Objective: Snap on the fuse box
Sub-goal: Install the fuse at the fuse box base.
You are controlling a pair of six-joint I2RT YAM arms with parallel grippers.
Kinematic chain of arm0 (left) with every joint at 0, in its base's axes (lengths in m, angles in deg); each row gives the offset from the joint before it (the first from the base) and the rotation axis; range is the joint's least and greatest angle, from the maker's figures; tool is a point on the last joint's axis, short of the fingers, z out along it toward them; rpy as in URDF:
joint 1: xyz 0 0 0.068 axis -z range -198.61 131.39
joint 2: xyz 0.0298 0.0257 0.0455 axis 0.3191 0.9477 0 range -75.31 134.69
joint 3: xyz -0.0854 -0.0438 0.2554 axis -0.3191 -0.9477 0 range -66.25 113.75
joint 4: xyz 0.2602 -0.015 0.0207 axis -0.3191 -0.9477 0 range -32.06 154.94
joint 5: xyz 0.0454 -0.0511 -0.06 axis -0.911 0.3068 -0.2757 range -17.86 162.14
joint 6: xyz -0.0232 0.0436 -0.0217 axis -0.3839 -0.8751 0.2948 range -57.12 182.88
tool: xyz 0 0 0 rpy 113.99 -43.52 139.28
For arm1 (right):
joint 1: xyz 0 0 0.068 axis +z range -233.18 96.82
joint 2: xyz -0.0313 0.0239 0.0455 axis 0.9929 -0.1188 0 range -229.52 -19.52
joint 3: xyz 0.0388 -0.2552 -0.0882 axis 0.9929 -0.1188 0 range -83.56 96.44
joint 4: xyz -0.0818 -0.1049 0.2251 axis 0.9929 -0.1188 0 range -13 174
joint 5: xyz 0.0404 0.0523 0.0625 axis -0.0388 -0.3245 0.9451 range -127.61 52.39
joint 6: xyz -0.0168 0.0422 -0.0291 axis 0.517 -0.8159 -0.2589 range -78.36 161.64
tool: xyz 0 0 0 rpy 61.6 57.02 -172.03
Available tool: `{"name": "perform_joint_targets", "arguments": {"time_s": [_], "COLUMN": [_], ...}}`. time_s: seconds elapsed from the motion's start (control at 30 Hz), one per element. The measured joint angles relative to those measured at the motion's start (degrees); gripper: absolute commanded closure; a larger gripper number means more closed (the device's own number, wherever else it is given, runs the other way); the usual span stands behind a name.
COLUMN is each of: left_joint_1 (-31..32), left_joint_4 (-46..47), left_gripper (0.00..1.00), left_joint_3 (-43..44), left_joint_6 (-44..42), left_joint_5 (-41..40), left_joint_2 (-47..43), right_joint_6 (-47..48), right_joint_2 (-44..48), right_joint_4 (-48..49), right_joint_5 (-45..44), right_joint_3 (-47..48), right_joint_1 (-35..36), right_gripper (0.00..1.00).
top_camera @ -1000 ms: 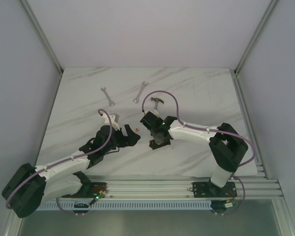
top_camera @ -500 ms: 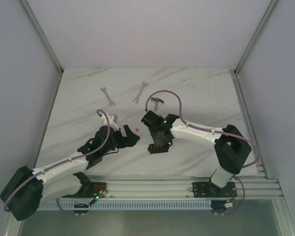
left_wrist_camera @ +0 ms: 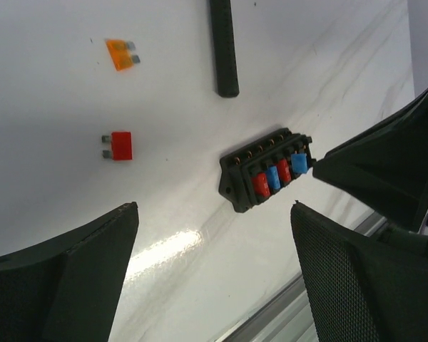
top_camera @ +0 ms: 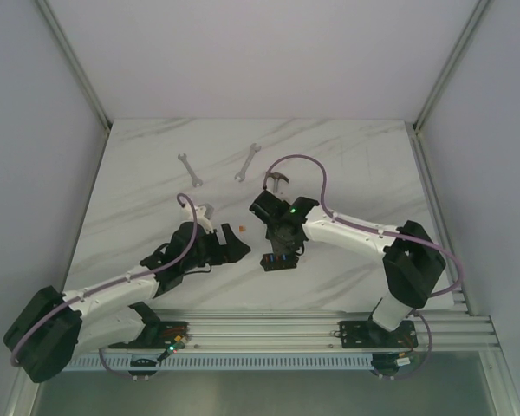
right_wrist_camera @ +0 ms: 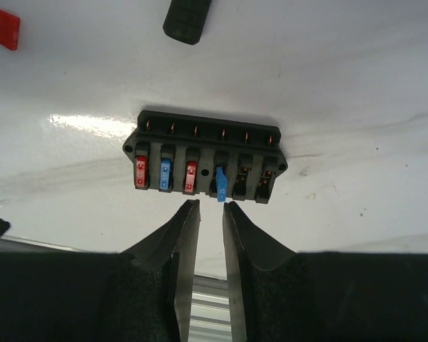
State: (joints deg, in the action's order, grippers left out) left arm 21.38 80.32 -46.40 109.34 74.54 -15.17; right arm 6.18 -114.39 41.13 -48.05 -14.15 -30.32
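The fuse box (right_wrist_camera: 203, 160) is a small black block lying flat on the white table, also in the left wrist view (left_wrist_camera: 267, 171) and the top view (top_camera: 278, 260). It carries two red fuses and a blue one, and a second blue fuse (right_wrist_camera: 221, 187) stands skewed in the fourth slot, sticking out past the box edge. My right gripper (right_wrist_camera: 210, 204) hovers just short of that fuse, its jaws a narrow gap apart with nothing between them. My left gripper (left_wrist_camera: 214, 206) stands wide open to the box's left, holding nothing.
A loose orange fuse (left_wrist_camera: 120, 54) and a loose red fuse (left_wrist_camera: 119, 145) lie beyond the box. The black hammer handle (left_wrist_camera: 224, 46) reaches toward it from the back. Two wrenches (top_camera: 189, 169) (top_camera: 248, 162) lie farther back. The metal rail (top_camera: 269, 329) runs along the near edge.
My right gripper has let go of the blue fuse and drawn back from the box, which now shows in the top view. The left arm has barely shifted.
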Motion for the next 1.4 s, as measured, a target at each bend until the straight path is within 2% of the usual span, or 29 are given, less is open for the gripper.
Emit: {"name": "perform_joint_targets", "arguments": {"time_s": [0.7, 0.83, 1.03, 1.4], "left_joint_1": [5.2, 5.5, 5.5, 5.7], "left_joint_4": [10.8, 11.4, 11.6, 10.6], "left_gripper": [0.14, 0.14, 0.14, 0.14], "left_joint_3": [1.3, 1.3, 1.4, 1.4], "left_joint_6": [2.7, 2.8, 2.8, 1.9], "left_joint_5": [3.8, 3.9, 3.8, 3.3], "left_joint_2": [13.1, 13.9, 14.4, 13.5], "right_joint_6": [-1.6, -1.6, -1.7, -1.5], "right_joint_2": [-2.1, -2.6, -2.9, -4.2], "right_joint_4": [0.7, 1.4, 2.0, -0.1], "right_joint_5": [-0.1, 0.0, 0.2, 2.5], "right_joint_3": [-1.2, -1.9, -2.1, -0.2], "right_joint_1": [-1.2, -1.2, -1.3, -2.8], "right_gripper": [0.77, 0.83, 1.0, 1.0]}}
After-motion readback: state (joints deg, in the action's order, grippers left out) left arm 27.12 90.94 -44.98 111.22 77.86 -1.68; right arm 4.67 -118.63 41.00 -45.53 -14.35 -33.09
